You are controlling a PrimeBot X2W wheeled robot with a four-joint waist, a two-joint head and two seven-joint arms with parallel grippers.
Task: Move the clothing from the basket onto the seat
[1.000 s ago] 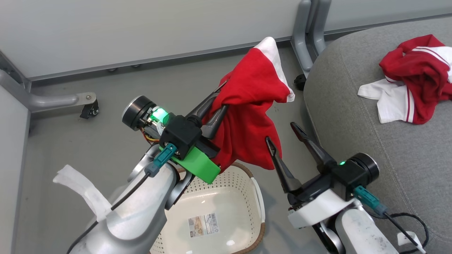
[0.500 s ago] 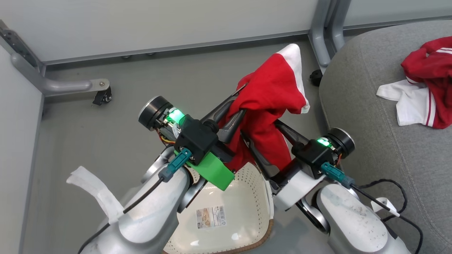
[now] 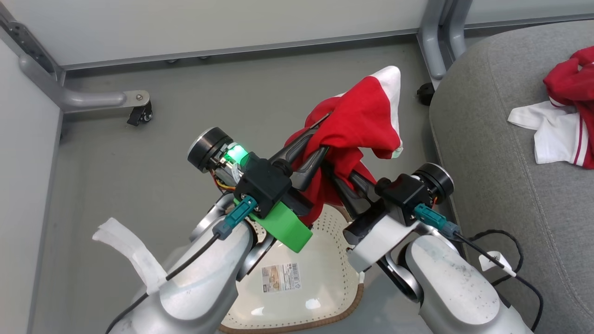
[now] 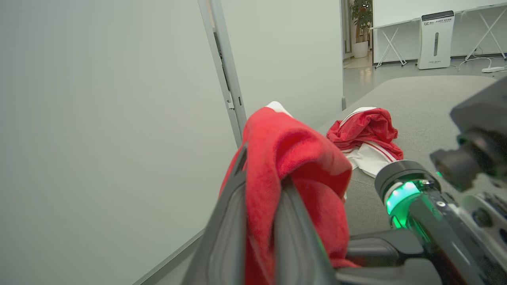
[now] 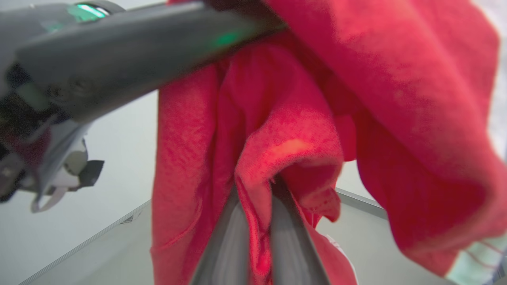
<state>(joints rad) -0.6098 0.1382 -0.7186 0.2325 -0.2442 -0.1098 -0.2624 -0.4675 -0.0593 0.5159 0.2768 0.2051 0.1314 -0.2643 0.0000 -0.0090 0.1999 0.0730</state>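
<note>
The left gripper (image 3: 325,134) was pinched shut on the garment (image 3: 366,106), holding it bunched in the air over the floor (image 3: 139,176), just past the far edge of the basket (image 3: 325,273), which stood near, between the two arms, with a sticker (image 3: 280,277) on its base. The right gripper (image 3: 345,178) was pressed together on a lower fold of the same garment, just right of the left gripper. The seat (image 3: 501,185) lay to the right, and a second garment (image 3: 566,83) lay crumpled on its far right part, well apart from the held one.
</note>
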